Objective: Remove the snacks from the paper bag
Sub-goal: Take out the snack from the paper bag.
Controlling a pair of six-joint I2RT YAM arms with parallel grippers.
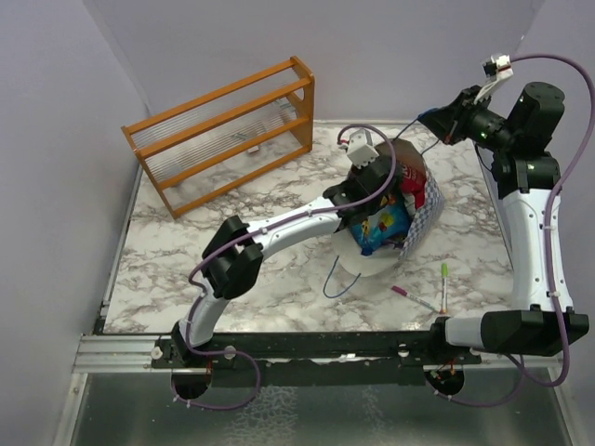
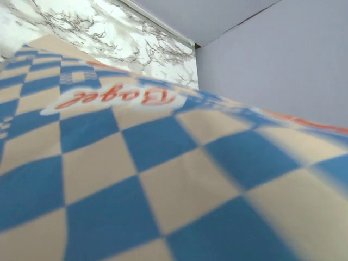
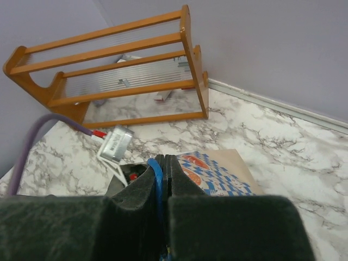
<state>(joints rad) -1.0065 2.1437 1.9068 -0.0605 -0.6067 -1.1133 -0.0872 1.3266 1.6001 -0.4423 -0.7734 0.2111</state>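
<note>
While the right gripper (image 3: 163,163) sits clamped on a blue cord handle (image 3: 155,173) of the paper bag (image 1: 423,218), pads together with only the cord between them, the left gripper (image 1: 383,182) is down in the bag's mouth. Left jaws are together. Its fingertips are buried in the bag, so I can't tell what they have, if anything. Left wrist view is just the bag's blue-and-cream check plus a red script logo, blurred, with no fingers in shot.

Bag position: on the marble table (image 1: 186,269), right of the wooden rack (image 1: 223,130) and nearer the arm bases than it, well apart from it. The bag is slumped, with its mouth on the side facing the rack. The held handle goes up and away from the rack. The second handle loop (image 1: 333,279) lies slack on the table, nearer the bases than the rack.

Snacks: a blue packet (image 1: 381,228) with yellow and red print shows in the mouth, and a red packet (image 1: 416,190) is just behind it. Both are inside the bag, beside the left gripper.

A green marker pen (image 1: 444,279) and a pink marker pen (image 1: 409,295) lie on the table far right of the rack, toward the near edge, close together. Can't tell if they touch.
</note>
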